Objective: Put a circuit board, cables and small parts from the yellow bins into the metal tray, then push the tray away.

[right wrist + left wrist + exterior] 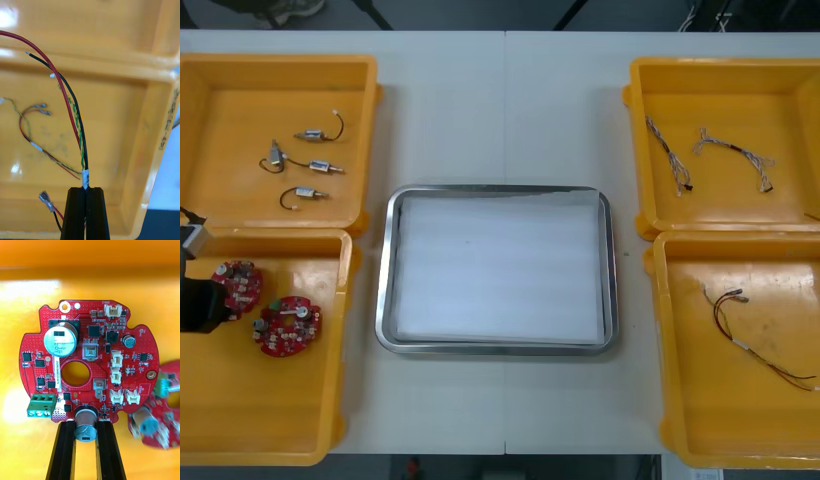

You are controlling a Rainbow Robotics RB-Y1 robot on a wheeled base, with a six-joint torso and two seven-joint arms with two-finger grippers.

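While low — left pincer (85, 426) astride board (90, 356).

Two round red circuit boards (288, 325) sit in near-left yellow bin (280, 420).

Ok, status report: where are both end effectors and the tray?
Left end effector shut on round red circuit board, over near-left yellow bin. Right end effector shut on red, black and yellow cable. Metal tray white inside, nothing loaded. Nothing in the way.

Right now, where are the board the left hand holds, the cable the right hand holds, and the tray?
Board (102, 369): left wrist view, its red face.
Cable (85, 178): right wrist view, its white band.
Tray (385, 270): front view, its left rim.
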